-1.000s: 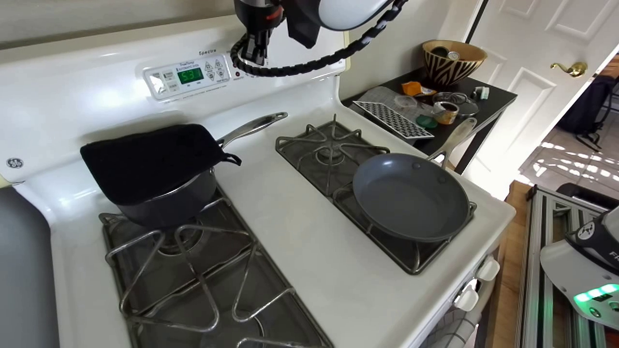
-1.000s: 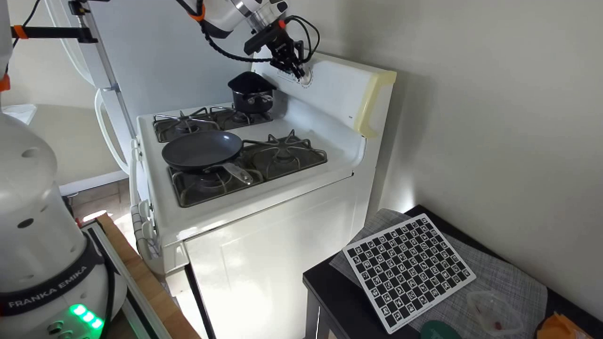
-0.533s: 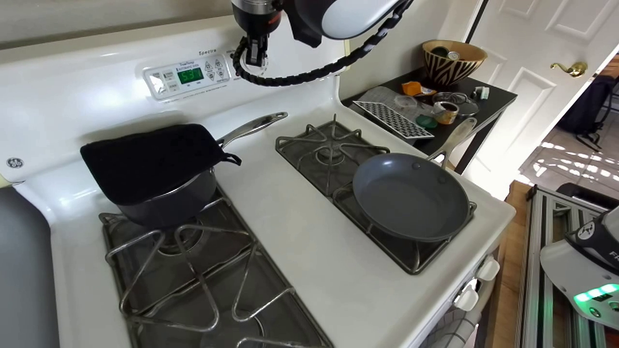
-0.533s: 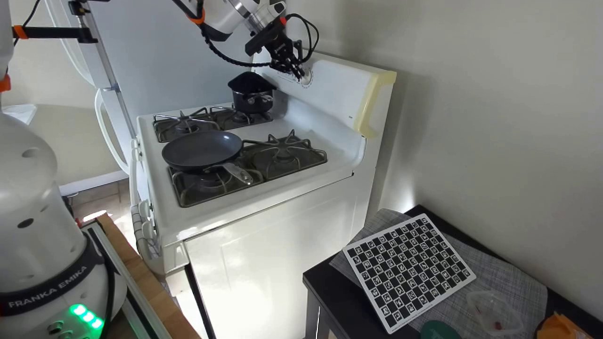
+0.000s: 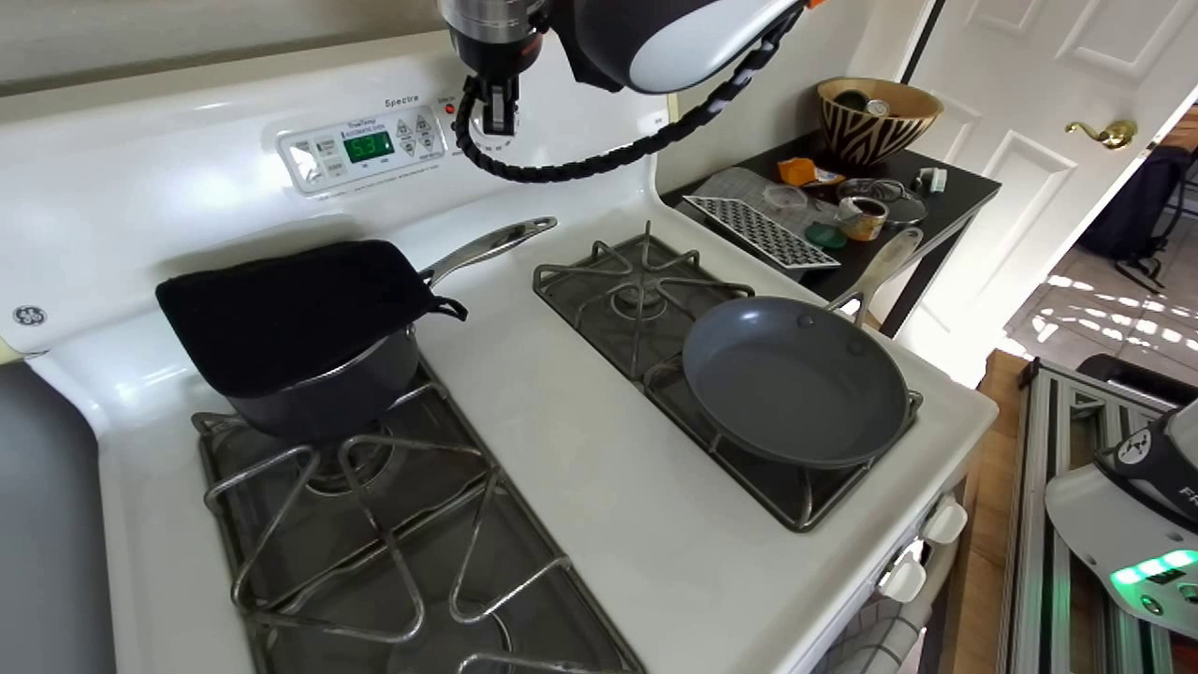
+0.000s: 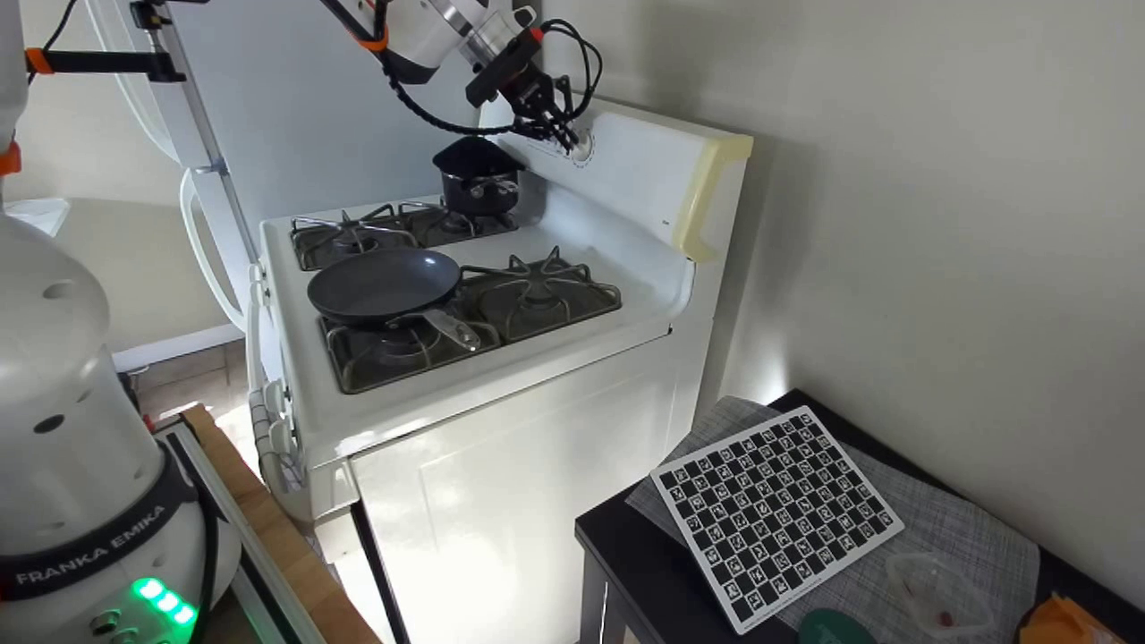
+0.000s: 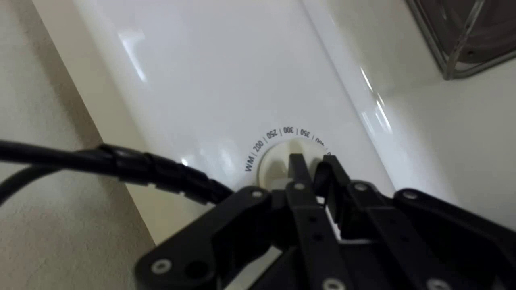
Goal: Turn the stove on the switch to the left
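Gripper [image 7: 313, 159] is nose-to-nose with the temperature knob [image 7: 278, 161], twist time?

From where I'm standing, the stove [image 5: 562, 421] spreads out below the gripper, and the knob sits right at its fingertips, on the tall back panel [image 7: 225, 80]. Two dark fingers [image 7: 299, 171] stand close together over the knob's face, but honestly I can't tell if they're pinching anything; too much is hidden.

If I were driving: one finger on each flank of what looks like a raised grip bar [image 7: 295, 147], snug up gently, then roll the wrist leftward about the knob's own axis. Sweeping sideways would probably just skate off. Go slow and watch the printed temperature marks [image 7: 288, 130] curving around just past the fingertips. The cable [image 7: 141, 167] beside the gripper will want some slack too. A small red light [image 5: 449, 109] next to the gripper is glowing, so maybe the heat's already on, but that's a guess.

Texture-wise: the knob is round, pale and smooth, likely plastic, so I'd expect some slip. Panel looks like glossy white enamel with plenty of glare. Down below the gripper: spindly metal grates [image 5: 328, 626], a round matte grey skillet [image 5: 796, 384], and a dark pot [image 5: 323, 402] under a soft-looking black cloth [image 5: 295, 309].
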Available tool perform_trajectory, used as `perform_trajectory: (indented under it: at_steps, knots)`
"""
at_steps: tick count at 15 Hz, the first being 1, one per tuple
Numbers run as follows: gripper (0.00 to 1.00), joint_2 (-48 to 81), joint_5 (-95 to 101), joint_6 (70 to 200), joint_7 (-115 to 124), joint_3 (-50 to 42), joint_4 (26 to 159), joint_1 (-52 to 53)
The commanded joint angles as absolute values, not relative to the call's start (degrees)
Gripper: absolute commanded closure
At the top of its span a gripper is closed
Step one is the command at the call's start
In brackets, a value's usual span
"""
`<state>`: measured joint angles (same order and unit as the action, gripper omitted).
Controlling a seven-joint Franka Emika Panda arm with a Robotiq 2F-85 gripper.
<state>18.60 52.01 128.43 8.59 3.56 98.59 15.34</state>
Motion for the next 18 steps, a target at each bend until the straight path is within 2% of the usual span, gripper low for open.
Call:
perform_trajectory:
  at_steps: [1, 18]
  knots:
    - [0.98, 20.16, 55.32, 127.57, 7.67, 3.72, 98.54, 14.62]
    - [0.98, 20.16, 62.21, 130.06, -0.9, 5.17, 100.67, 13.66]
